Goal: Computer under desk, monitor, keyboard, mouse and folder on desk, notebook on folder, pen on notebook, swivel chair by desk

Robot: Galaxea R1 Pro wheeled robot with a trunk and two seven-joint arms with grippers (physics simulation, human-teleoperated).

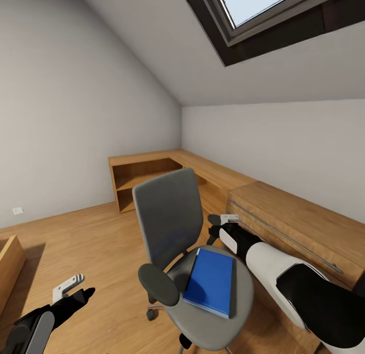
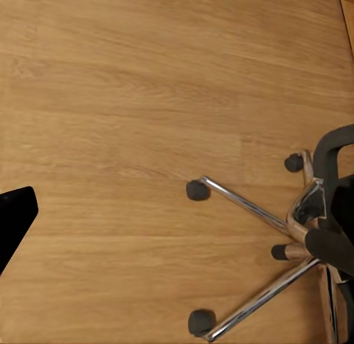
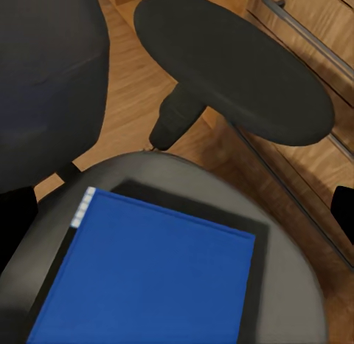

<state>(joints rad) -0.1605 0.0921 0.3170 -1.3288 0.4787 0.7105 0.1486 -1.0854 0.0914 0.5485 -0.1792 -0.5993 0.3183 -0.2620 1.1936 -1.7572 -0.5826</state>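
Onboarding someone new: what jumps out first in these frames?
The bright-blue folder lying flat on the seat of the grey swivel chair, mid-room on the wood floor. The right end effector hovers just above the seat's far edge, beside the folder. Overhead, a dark-framed skylight cuts into the sloped ceiling.

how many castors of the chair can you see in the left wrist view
3: on the swivel chair's chrome base, one upper centre, one at the bottom, one upper right. Others may be hidden.
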